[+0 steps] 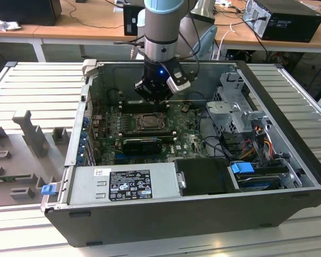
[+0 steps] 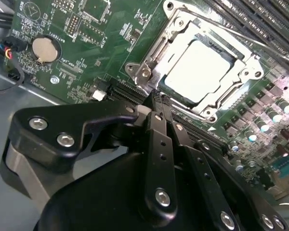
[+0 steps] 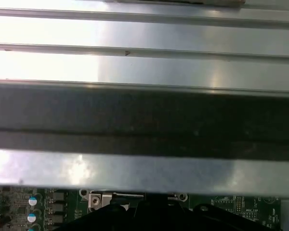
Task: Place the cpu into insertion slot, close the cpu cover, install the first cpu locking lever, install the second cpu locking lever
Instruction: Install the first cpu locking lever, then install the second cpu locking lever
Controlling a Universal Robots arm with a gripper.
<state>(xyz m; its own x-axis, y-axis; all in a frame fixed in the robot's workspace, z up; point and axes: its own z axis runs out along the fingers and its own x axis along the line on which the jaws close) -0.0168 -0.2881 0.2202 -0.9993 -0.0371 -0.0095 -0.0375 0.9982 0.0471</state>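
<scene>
cpu [image 2: 202,70]: seated in the insertion slot [image 2: 180,98], upper right of the second wrist view.
cpu cover [image 2: 156,48]: down, framing the chip.
gripper [image 2: 156,98]: fingers pressed together, empty, tips at the socket's edge.
levers: state unclear.

The end effector [image 2: 156,98] hides the near edge of the cpu cover [image 2: 149,60]; its own fingertips sit pressed together, tips blurred against the board.
</scene>
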